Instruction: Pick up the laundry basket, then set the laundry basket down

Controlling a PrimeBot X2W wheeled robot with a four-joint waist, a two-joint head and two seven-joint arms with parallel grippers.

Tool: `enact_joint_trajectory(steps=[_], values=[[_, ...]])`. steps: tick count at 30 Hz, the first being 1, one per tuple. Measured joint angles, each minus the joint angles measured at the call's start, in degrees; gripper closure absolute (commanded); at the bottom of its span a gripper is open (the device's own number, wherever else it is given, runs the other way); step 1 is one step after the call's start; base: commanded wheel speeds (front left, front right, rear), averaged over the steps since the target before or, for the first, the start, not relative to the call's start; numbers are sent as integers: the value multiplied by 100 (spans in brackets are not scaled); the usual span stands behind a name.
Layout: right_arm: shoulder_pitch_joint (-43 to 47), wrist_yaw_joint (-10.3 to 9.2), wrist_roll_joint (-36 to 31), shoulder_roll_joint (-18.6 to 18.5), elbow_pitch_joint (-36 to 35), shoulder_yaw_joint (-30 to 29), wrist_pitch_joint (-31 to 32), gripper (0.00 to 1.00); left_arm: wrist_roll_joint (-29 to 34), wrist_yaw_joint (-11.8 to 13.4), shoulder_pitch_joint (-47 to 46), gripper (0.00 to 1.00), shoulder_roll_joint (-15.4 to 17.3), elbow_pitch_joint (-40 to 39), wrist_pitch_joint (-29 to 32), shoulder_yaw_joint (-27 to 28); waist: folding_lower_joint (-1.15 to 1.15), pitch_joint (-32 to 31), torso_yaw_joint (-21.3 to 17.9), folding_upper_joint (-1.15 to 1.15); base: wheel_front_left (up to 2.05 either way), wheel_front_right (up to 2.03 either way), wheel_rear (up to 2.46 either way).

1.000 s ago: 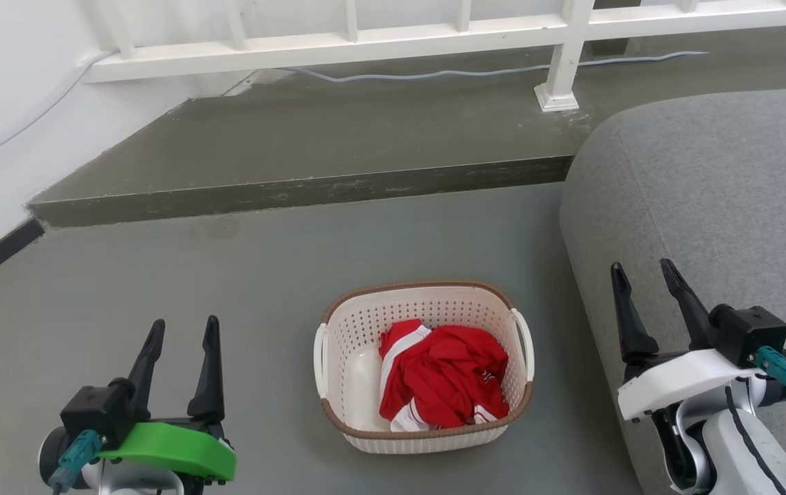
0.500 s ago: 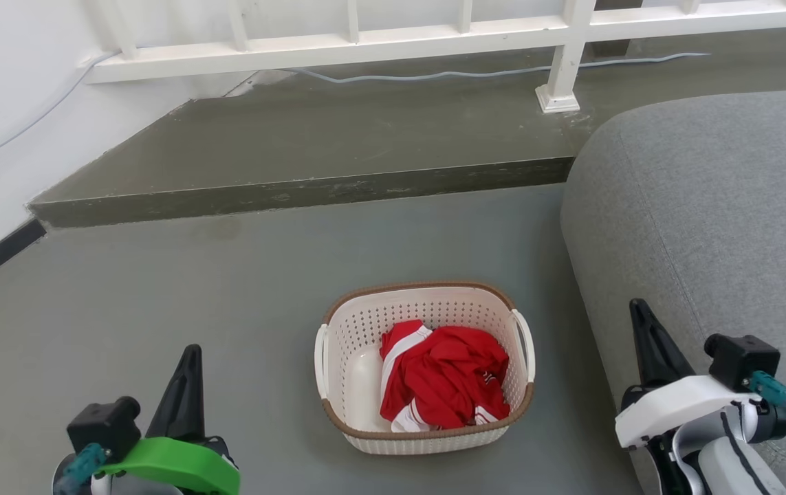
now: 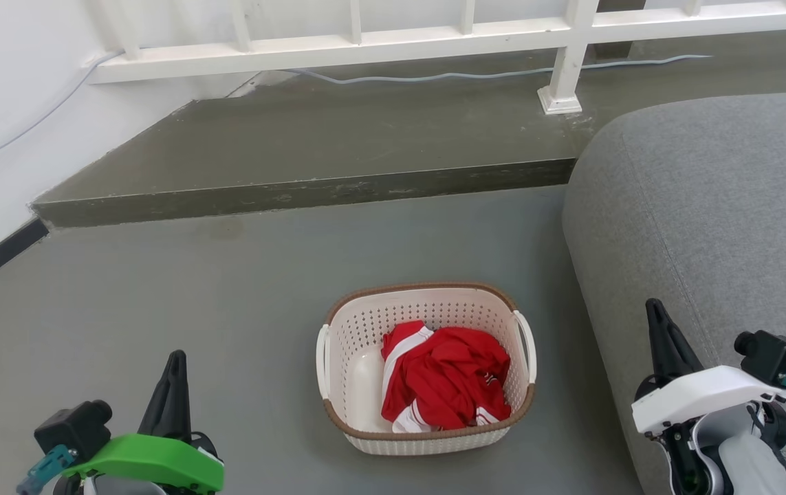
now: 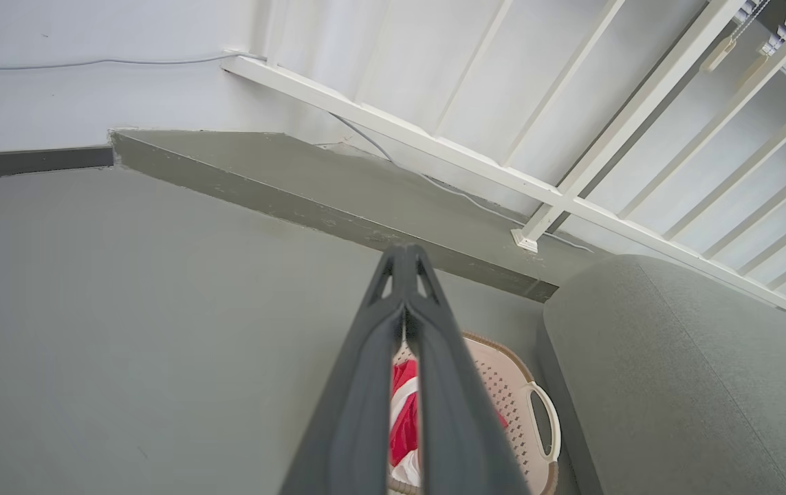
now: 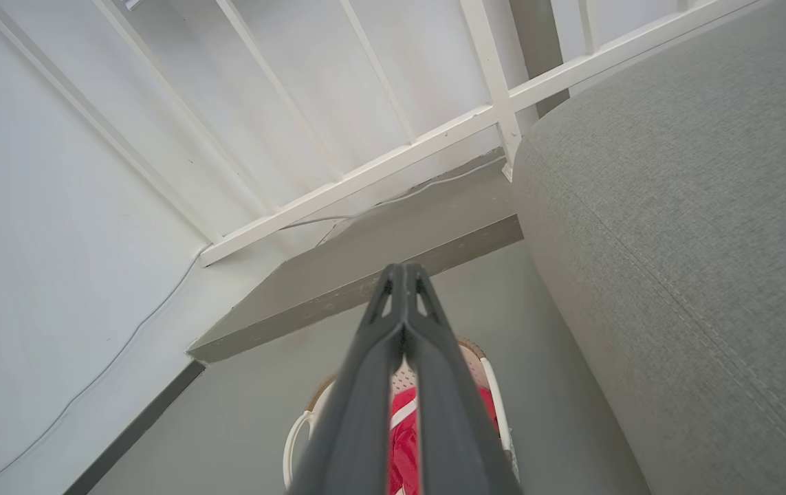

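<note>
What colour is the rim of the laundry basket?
The rim of the laundry basket is brown; clearest in the head view.

In left wrist view, laundry basket [image 4: 507,395] mostly hidden behind left pincer [image 4: 405,251], btm edge crops rest.

The laundry basket [image 3: 434,313] is cream-white and perforated, with a brown woven-look rim; the garment [image 3: 448,378] in it is red with white stripes. The floor [image 3: 227,309] is grey-green, the sofa [image 3: 709,206] grey, the railing [image 3: 365,45] white. The left gripper [image 3: 174,357] wears a green shell, the right gripper [image 3: 654,306] a white one, fingers [image 3: 169,405] dark.
</note>
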Motion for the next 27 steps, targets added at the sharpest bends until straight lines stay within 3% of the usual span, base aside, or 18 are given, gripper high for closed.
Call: enact_joint_trajectory(steps=[27], values=[[-40,175,1886,103,24,-495,556,100,-1833,-53,-42,100,0,112,564,316,0,-24,39,0,0,0,0]])
